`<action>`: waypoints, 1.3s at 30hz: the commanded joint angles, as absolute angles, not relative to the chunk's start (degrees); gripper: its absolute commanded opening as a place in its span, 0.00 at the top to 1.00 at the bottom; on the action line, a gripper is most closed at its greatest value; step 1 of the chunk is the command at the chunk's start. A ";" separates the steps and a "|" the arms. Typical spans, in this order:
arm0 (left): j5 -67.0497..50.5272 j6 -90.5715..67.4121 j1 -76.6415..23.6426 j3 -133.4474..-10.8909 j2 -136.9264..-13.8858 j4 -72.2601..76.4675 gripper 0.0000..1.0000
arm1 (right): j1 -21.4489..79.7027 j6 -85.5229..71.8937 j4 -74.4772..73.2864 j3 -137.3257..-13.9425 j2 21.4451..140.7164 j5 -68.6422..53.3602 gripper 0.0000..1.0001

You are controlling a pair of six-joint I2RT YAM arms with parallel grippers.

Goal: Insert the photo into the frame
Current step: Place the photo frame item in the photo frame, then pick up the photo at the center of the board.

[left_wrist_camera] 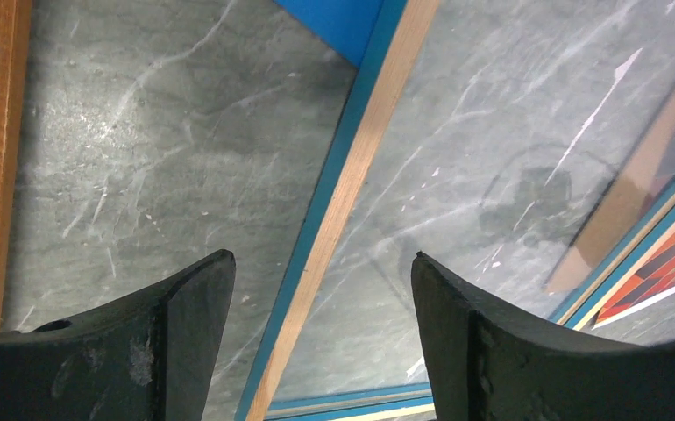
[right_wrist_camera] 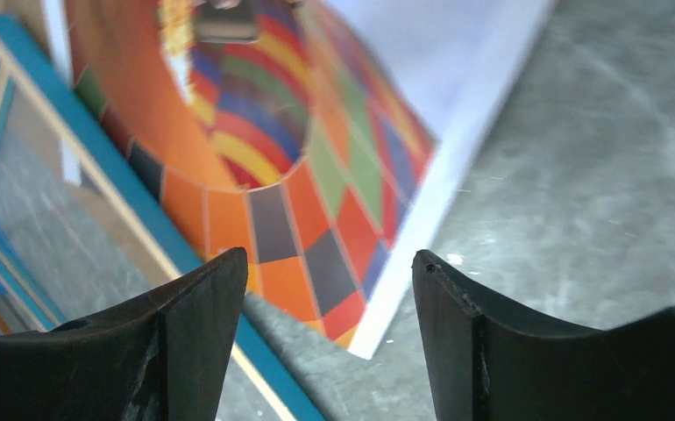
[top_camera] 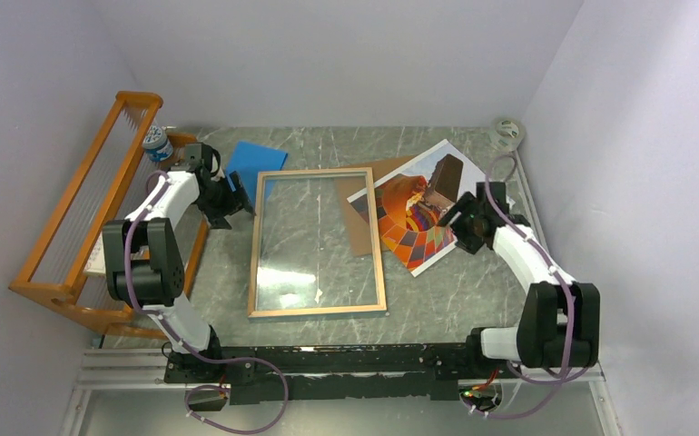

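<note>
**Photo outside the frame; both claws open and empty**

The frame (top_camera: 319, 311) lies flat in the middle of the surface (top_camera: 455, 300), light wood side up. The grey marble pattern shows through its glass pane. Its far left corner lies over a flat blue pad (top_camera: 260, 162).

The photo (top_camera: 405, 222) lies face up to the right of the frame, turned at an angle. Its left part rests on a brown backing board (top_camera: 389, 168). The near left part of the photo and board reaches the frame's right rail. In the top view that rail shows unbroken across them, so they appear to pass beneath it. The photo is not seated in the frame.

The left claw (left_wrist_camera: 321, 256) hangs above the frame's left rail, near the far left corner. Its fingers (left_wrist_camera: 185, 316) stand well apart, one on each side of the rail as seen from the wrist, and grip nothing.

The right claw (right_wrist_camera: 327, 254) hangs over the near right edge of the photo. Its jaws are spread, with the white border and a corner of the print showing in the gap below. No contact with the photo can be confirmed.

An orange wooden rack (top_camera: 137, 98) stands along the left wall. A roll of tape (top_camera: 507, 133) sits in the far right corner.
</note>
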State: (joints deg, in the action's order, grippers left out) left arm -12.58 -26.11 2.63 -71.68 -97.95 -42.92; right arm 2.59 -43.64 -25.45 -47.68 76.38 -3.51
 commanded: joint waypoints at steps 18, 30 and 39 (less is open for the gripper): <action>-22.69 -26.57 -1.16 -80.27 -99.44 -43.88 0.22 | -13.26 -53.83 5.97 -23.94 74.25 -15.63 0.32; -29.55 -28.39 -2.63 -82.88 -99.56 -41.29 0.22 | -14.90 -54.77 25.59 -17.35 82.38 -21.87 0.40; -32.52 -29.19 -2.72 -82.02 -100.40 -40.06 0.23 | -15.03 -59.17 42.89 -15.78 82.87 -31.18 0.44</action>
State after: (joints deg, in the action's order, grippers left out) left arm -29.19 -28.27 -2.46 -80.84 -99.39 -42.26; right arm -14.92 -57.14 32.25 -15.77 81.69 -26.11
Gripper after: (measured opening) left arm 0.777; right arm 0.578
